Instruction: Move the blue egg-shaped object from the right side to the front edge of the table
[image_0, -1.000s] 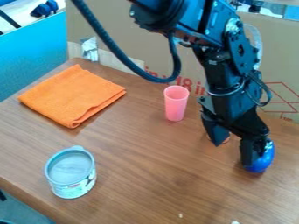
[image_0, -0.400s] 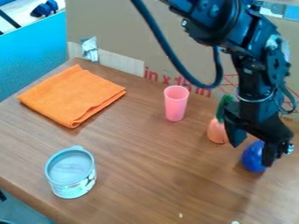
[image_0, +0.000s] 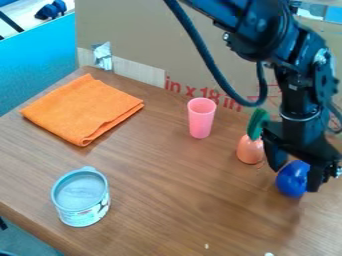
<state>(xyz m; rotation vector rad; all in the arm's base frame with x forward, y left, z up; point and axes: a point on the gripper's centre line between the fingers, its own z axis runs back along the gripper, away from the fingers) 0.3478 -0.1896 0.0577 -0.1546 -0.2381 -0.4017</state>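
Observation:
The black gripper (image_0: 295, 178) hangs at the right side of the table with its fingers spread apart, one on each side of a shiny blue rounded object (image_0: 292, 178). Whether either finger touches it I cannot tell. Just left of the gripper stands an orange carrot-like toy (image_0: 250, 148) with a green top (image_0: 258, 123), close to the left finger. Farther left is an upright pink cup (image_0: 201, 118).
A folded orange cloth (image_0: 81, 109) lies at the back left of the table (image_0: 160, 200). A lidded can (image_0: 81, 196) stands at the front left. Behind the table rises a cardboard panel (image_0: 133, 35).
The arm and gripper have moved to the right, from over the carrot-like toy, which now shows beside the gripper. The blue object stays about where it was.

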